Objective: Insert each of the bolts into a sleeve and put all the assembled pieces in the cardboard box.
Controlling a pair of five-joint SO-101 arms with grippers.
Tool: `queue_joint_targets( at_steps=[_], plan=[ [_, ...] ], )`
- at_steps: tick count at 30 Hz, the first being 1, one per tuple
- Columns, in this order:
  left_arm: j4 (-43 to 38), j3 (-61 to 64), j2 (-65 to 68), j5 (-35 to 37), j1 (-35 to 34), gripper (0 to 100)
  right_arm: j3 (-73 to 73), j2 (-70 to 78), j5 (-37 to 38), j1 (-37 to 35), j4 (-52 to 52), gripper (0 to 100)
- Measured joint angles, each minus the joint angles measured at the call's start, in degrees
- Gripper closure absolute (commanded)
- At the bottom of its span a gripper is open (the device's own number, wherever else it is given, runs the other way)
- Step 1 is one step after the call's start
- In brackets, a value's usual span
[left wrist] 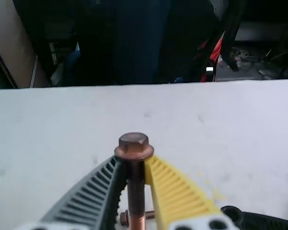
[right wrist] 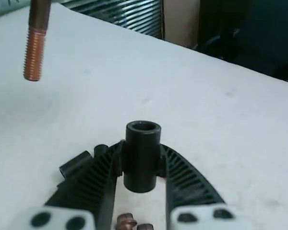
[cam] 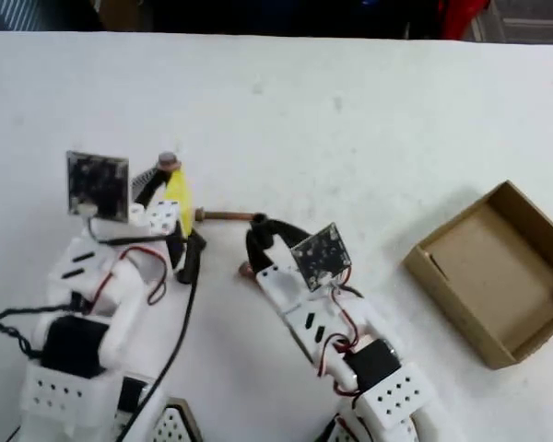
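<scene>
My left gripper (left wrist: pixel 133 162), with one grey and one yellow finger, is shut on a copper bolt (left wrist: pixel 133 145) held upright, hex head on top. In the high view that bolt's head (cam: pixel 168 160) shows at the fingertips of the left gripper (cam: pixel 166 180). Its threaded end (right wrist: pixel 34 57) hangs in the air above the table. My right gripper (right wrist: pixel 141 153) is shut on a black sleeve (right wrist: pixel 142 143) that stands upright with its bore open on top. The sleeve (cam: pixel 258 224) is a short way to the right of the bolt. The cardboard box (cam: pixel 498 267) sits open at the right.
Another bolt (cam: pixel 226 216) lies level between the two grippers. A copper piece (cam: pixel 244 269) and more bolts (right wrist: pixel 127 223) rest on the table under my right gripper. Loose black sleeves (right wrist: pixel 74 165) lie beside its fingers. The white table (cam: pixel 350 120) stretches bare toward the far edge.
</scene>
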Motion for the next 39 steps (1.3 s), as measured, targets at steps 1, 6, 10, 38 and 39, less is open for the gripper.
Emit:
queue_joint_targets(
  at_steps=[1,6,10,38,39],
  plan=[
    [-0.53,0.00,-0.88,0.00,0.00,98,0.00,0.00,-0.35,-0.70,-1.14,98.1],
    [-4.22,0.00,-4.31,1.05,2.73,98,0.00,0.00,-0.62,-5.01,-6.68,98.1],
    [-8.09,0.00,-5.10,3.08,3.69,98,0.00,0.00,-0.62,-5.45,-9.67,98.1],
    [-17.14,5.98,-5.63,4.04,13.63,98,0.70,0.09,-0.70,-5.54,-13.71,98.1],
    [-18.46,6.68,-5.63,4.04,13.71,98,0.70,0.09,-0.70,-5.54,-13.71,98.1]
  ],
)
